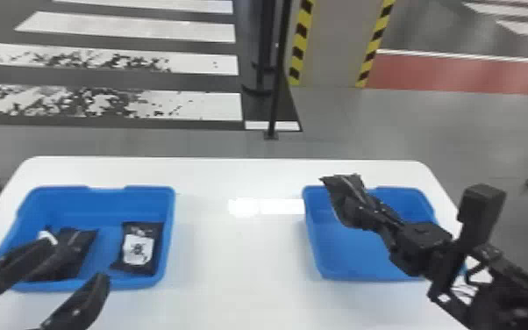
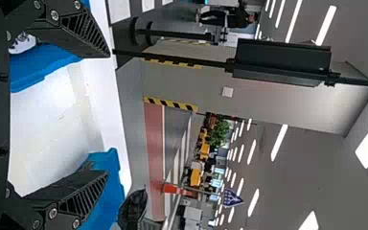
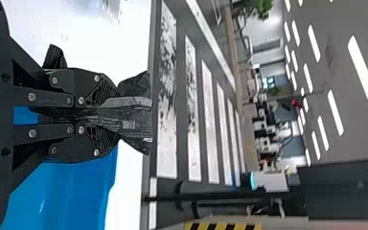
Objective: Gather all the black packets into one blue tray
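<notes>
Black packet (image 1: pixel 342 193) held over right blue tray (image 1: pixel 364 259)

A black packet was held between the closed-in fingers of the right tool (image 1: pixel 361 216) above the far-left part of the right blue tray. Its loose end was pointed toward the far side and spread out beyond the fingertips; in the right wrist view, a grey band was seen along it.

The left tool (image 1: pixel 77 262) was held wide, with nothing gripped between its fingers, near the near edge of the left blue tray (image 1: pixel 172 219). Part of that tray was hidden behind it in the head view. Inside the left blue tray, a packet with a white label (image 1: pixel 138 249) was seen lying on the right side. To its left, a dark packet (image 1: pixel 79 241) was partly covered from view by a finger of the left tool.

Both trays were set on the white tabletop (image 1: pixel 241 250), well apart. Beyond the far edge, a striped crossing (image 1: pixel 153 103) was marked on the floor, and a black pole (image 1: pixel 277 79) was placed in front of a pillar (image 1: pixel 335 44) edged with yellow and black stripes.
</notes>
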